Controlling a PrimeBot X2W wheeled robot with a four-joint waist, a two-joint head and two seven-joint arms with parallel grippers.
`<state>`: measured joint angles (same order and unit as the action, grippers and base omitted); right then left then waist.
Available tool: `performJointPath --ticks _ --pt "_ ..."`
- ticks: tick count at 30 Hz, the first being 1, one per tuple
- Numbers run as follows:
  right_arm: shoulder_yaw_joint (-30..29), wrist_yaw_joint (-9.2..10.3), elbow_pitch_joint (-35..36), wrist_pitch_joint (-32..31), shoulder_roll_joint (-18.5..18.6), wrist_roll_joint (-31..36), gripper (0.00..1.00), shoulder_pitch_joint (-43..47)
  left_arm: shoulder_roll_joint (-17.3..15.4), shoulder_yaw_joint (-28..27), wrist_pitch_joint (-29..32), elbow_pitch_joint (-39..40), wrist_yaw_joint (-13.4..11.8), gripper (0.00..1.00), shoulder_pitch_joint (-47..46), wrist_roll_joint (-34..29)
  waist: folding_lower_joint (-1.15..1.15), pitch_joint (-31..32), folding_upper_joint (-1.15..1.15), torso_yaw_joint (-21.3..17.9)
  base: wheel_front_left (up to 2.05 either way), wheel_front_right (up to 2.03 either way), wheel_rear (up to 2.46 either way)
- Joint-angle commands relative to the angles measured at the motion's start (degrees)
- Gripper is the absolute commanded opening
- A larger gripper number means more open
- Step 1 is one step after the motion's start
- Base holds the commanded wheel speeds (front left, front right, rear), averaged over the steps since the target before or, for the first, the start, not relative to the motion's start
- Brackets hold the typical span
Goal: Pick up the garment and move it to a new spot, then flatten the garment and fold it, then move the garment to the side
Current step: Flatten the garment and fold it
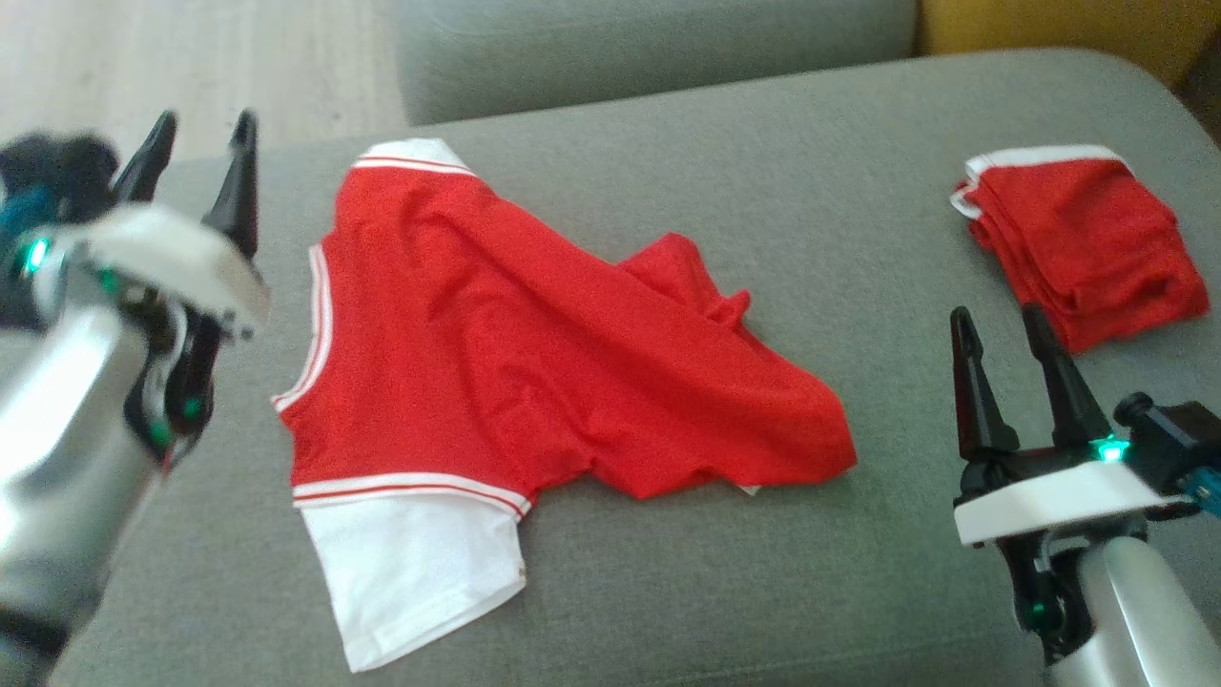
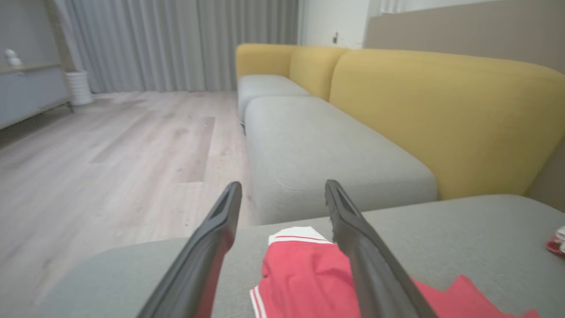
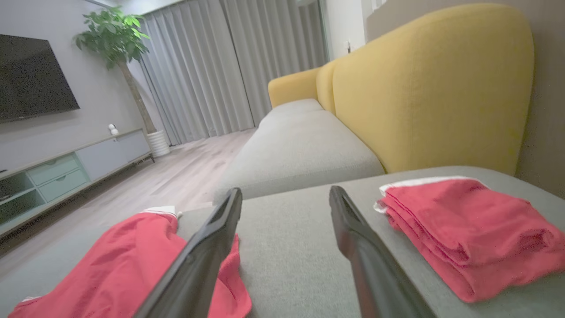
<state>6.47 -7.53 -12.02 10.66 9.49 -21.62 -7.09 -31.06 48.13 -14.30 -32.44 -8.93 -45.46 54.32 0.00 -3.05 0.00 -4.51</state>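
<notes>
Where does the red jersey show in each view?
Head view: jersey centre-left on the grey cushion.
Left wrist view: jersey at bottom centre.
Right wrist view: jersey at lower left.
Shared landmark: folded red stack, upper right in head view, far right edge in left wrist, right in right wrist.

garment [image 1: 534, 363]: laid on seat cushion [image 1: 811, 572], left of centre, one sleeve toward near edge | folded stack [image 1: 1083, 243]: placed at far right corner, well apart from garment | second cushion [image 1: 649, 48]: located behind far edge
</notes>
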Motion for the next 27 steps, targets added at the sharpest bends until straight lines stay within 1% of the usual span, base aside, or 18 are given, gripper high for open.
performJointPath --ticks 1,3,6,9,11,15,19,20,23,27 --pt "0.7 0.04 2.4 0.8 0.3 0.5 1.0 -0.5 -3.1 -4.2 -0.7 3.0 -1.3 1.0 -0.5 -0.9 0.0 1.4 0.0 1.4 0.0 0.0 0.0" --pt "0.4 0.04 3.0 1.3 0.2 0.9 1.0 0.4 -4.2 -9.2 -0.7 10.0 -4.2 1.0 6.4 -3.0 0.0 2.0 0.0 1.8 0.0 0.0 0.0" --pt "0.2 0.04 3.5 1.6 0.3 1.5 1.0 1.9 -3.9 -17.1 -0.7 19.7 -7.5 1.0 17.3 -6.8 0.0 2.9 0.0 2.3 0.0 0.0 0.0" --pt "-0.2 0.04 3.8 1.8 0.4 1.9 1.0 3.7 -1.4 -23.6 -0.7 27.8 -10.1 1.0 27.2 -11.8 0.0 3.5 0.0 2.5 0.0 0.0 0.0" --pt "-0.3 0.04 3.8 1.7 0.5 2.3 1.0 4.8 1.4 -27.5 -0.7 31.5 -10.6 1.0 32.8 -14.5 0.0 3.7 0.0 2.7 0.0 0.0 0.0" --pt "-0.1 0.04 3.5 1.0 0.5 2.5 1.0 6.7 6.6 -31.3 -0.7 35.2 -9.4 1.0 41.4 -20.0 0.0 4.0 0.0 2.8 0.0 0.0 0.0" --pt "0.1 0.04 3.5 0.2 0.8 2.6 1.0 7.1 10.9 -33.5 -0.7 35.9 -6.9 1.0 45.4 -23.9 0.0 3.9 0.0 2.9 0.0 0.0 0.0" --pt "0.2 0.04 3.5 0.0 0.9 2.6 1.0 7.0 12.3 -34.5 -0.7 35.6 -5.5 1.0 46.0 -25.1 0.0 3.9 0.0 2.9 0.0 0.0 0.0" --pt "0.3 0.04 3.7 -0.3 1.1 2.6 1.0 6.9 13.8 -35.5 -0.7 34.9 -3.7 1.0 46.4 -26.7 0.0 4.0 0.0 2.9 0.0 0.0 0.0" --pt "0.5 0.04 3.8 -0.6 1.3 2.6 1.0 6.9 15.5 -36.9 -0.7 34.1 -2.0 1.0 46.8 -28.3 0.0 4.1 0.0 2.8 0.0 0.0 0.0"
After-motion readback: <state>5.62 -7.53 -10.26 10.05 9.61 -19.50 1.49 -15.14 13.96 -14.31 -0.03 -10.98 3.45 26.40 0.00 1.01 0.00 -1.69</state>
